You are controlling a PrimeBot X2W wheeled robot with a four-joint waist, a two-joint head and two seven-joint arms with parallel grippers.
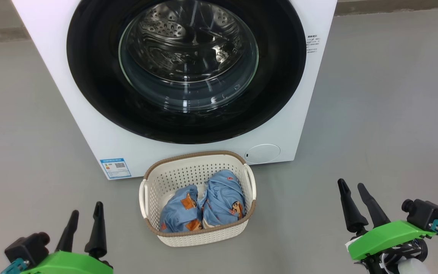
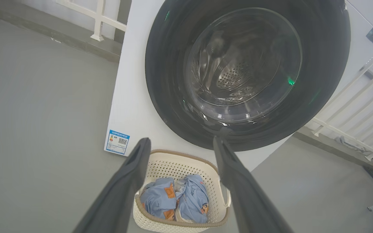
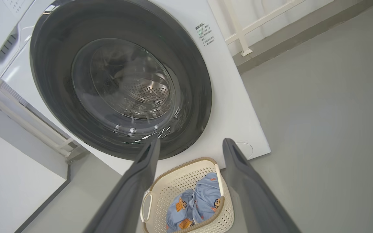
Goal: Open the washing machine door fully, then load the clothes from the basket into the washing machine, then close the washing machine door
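The white washing machine stands ahead with its round black-rimmed glass door shut against its front. On the floor just before it sits the cream basket holding the light blue clothes. My left gripper hovers open at the lower left, left of the basket. My right gripper hovers open at the lower right, well right of the basket. Nothing is between either pair of fingers. The left wrist view looks at the door and basket; the right wrist view shows the door and clothes.
Grey floor lies on both sides of the machine. A blue energy sticker and a small round white flap mark the machine's lower front. White railings stand beside the machine, and another railing behind it.
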